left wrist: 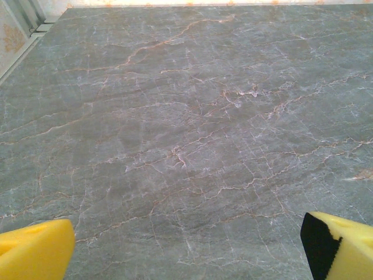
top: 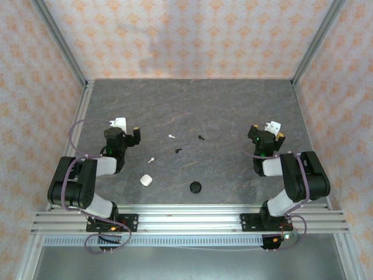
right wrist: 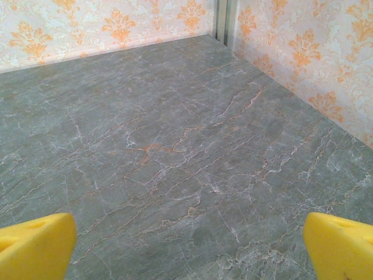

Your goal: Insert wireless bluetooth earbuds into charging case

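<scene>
Cases: two, a white case (top: 145, 180) and a black case (top: 196, 186) at its 3 o'clock; contents cannot be told.
White earbuds: two, loose on the table (top: 233, 105); one earbud (top: 171, 136) mid-table, the other white earbud (top: 151, 159) at its 7 o'clock.
Black earbuds: two, loose; one black earbud (top: 201, 137), the other black earbud (top: 178, 150) at its 8 o'clock.
Left gripper (top: 123, 126) (left wrist: 186, 256): spread wide, holding nothing, at 9 o'clock of the earbuds.
Right gripper (top: 267, 130) (right wrist: 189, 248): spread wide, holding nothing, at 3 o'clock.

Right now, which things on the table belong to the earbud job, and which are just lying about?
Job: far white earbud, near white earbud, far black earbud, near black earbud, white case, black case.
Not the job: table, patterned walls, metal frame.
</scene>
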